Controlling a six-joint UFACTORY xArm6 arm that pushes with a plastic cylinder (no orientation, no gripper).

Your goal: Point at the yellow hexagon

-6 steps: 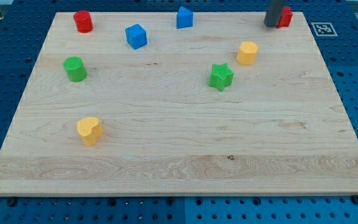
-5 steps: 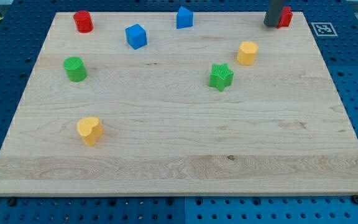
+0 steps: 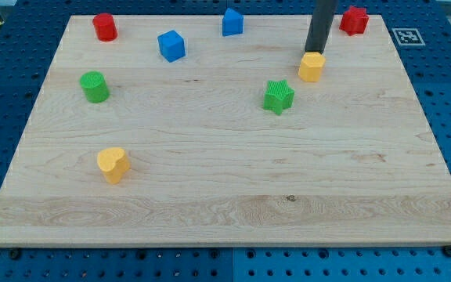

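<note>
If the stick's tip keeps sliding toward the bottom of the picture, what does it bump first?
Most likely the yellow hexagon: my tip sits just above its top edge, seemingly touching already, though depth is unclear.

- My tip is seen at the top edge of the yellow hexagon, touching or just short of it.
- A green star is placed just below-left of the hexagon.
- A red block is set near the top right corner of the wooden board.
- Two blue blocks and a red cylinder are ranged along the top.
- A green cylinder and a yellow heart are located at the view's left.
</note>
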